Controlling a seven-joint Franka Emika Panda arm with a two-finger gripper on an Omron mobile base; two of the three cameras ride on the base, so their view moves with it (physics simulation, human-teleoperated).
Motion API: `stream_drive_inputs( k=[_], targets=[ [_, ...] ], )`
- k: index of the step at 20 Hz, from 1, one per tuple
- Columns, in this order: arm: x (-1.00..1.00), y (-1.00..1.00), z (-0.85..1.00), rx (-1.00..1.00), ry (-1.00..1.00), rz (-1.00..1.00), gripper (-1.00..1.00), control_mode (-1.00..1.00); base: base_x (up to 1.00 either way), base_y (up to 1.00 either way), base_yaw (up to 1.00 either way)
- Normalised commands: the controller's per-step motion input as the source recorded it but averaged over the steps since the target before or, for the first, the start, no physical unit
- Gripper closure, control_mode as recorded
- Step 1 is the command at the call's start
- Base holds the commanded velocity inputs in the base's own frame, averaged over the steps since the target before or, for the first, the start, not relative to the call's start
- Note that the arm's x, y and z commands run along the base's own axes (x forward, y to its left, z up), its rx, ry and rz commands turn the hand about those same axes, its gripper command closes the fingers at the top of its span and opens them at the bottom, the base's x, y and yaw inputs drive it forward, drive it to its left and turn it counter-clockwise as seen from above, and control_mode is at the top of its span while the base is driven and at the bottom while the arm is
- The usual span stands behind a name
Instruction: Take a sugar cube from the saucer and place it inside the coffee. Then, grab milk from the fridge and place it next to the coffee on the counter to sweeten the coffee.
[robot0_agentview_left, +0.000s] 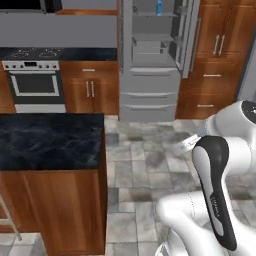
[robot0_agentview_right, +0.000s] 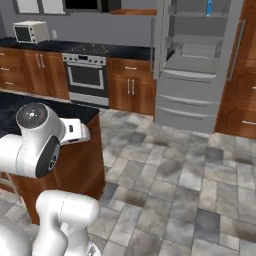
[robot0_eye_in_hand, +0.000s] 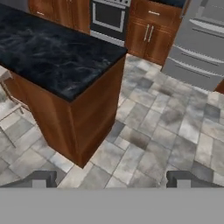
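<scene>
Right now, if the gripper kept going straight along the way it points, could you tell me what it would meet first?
Most likely the tiled floor, just beside the wooden corner of the counter. The open gripper looks down at bare tiles with nothing nearer in between, though depth is hard to judge.

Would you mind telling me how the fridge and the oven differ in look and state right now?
The fridge is tall, and its doors stand open, showing shelves; the oven is low, and its windowed door is shut. The fridge holds the blue milk on a top shelf. Both are grey steel.
</scene>
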Motion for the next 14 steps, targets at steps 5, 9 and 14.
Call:
stream_drive_inputs(
  k=[5,9,14],
  targets=[
    [0.00,0.00,0.00,0.00,0.00,0.00,-1.00,1.00,1.00,-0.26,-0.35],
    [0.00,0.00,0.00,0.00,0.00,0.00,-1.00,1.00,1.00,-0.01,-0.30],
    [0.00,0.00,0.00,0.00,0.00,0.00,-1.00,1.00,1.00,0.00,-0.28]
  ],
)
